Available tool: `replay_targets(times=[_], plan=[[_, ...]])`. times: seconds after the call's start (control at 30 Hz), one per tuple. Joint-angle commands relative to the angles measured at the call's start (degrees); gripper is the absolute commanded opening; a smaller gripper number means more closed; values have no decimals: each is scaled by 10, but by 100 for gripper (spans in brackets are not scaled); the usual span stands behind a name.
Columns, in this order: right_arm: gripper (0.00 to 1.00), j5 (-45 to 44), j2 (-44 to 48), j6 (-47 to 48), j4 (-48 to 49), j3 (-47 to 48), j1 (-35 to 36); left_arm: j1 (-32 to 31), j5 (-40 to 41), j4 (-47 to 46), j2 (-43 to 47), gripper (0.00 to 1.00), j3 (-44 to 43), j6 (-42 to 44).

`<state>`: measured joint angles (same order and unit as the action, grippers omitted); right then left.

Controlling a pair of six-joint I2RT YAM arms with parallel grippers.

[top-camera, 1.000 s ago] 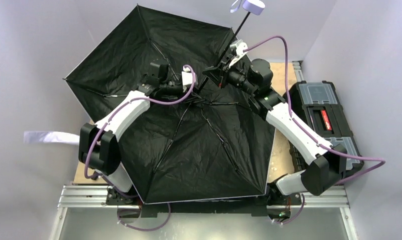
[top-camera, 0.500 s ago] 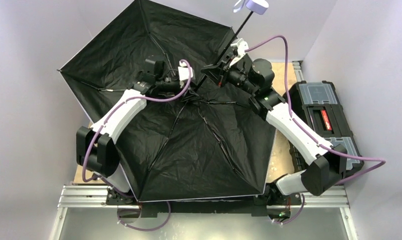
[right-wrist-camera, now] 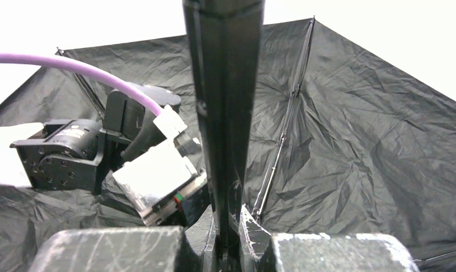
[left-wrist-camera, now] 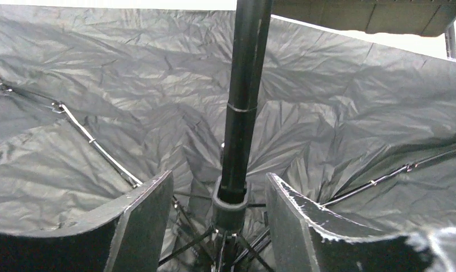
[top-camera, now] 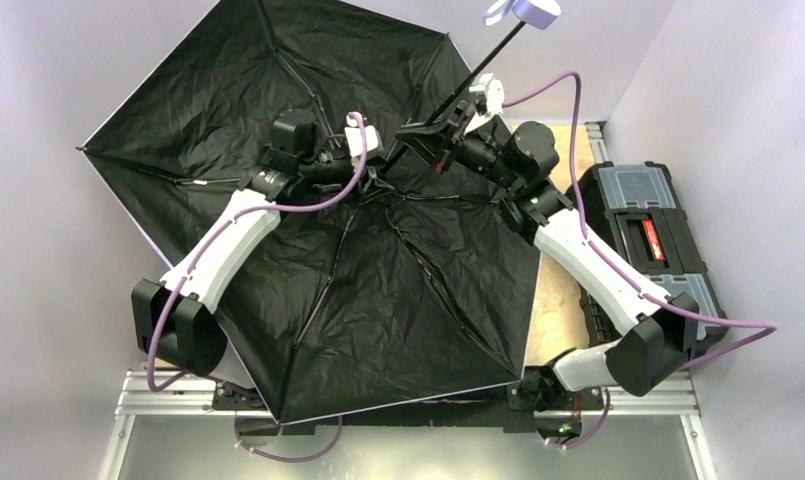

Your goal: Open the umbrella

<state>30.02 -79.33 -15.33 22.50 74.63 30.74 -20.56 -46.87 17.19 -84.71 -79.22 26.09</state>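
Observation:
The umbrella is spread open, its black inside (top-camera: 378,290) facing up over the table. Its thin black shaft (top-camera: 478,70) slants up to the right to the lavender handle (top-camera: 523,10). My right gripper (top-camera: 430,138) is shut on the shaft, which is pinched between its fingers in the right wrist view (right-wrist-camera: 228,226). My left gripper (top-camera: 370,160) is open at the hub. In the left wrist view (left-wrist-camera: 220,187) its fingers (left-wrist-camera: 146,221) stand either side of the runner collar (left-wrist-camera: 231,204) with a gap on each side.
A black toolbox (top-camera: 648,230) stands at the right, beside a strip of bare wooden table (top-camera: 558,300). Pale walls close in at the left, back and right. The canopy's ribs (left-wrist-camera: 95,144) fan out from the hub. An aluminium rail (top-camera: 628,400) runs along the near edge.
The canopy has swung left and towards the back, its left tip moving outward. The left arm has moved left with it. The handle has moved a little right.

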Motion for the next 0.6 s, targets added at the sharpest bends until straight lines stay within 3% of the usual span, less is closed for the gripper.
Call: replay_targets(times=[0.0, 0.13, 0.23, 0.43, 0.57], plan=[[0, 8, 31, -12, 100, 23, 11, -21, 19, -10, 12, 62, 7, -33], [0, 9, 27, 2, 96, 12, 16, -47, 24, -7, 34, 70, 3, -43], [0, 11, 25, 20, 90, 1, 19, -62, 68, 18, 38, 70, -20, -36], [0, 17, 28, 35, 83, -6, 21, -53, 138, 59, 46, 48, -27, 1], [0, 19, 32, 45, 69, -6, 21, -37, 138, 43, 55, 45, -21, -4]])
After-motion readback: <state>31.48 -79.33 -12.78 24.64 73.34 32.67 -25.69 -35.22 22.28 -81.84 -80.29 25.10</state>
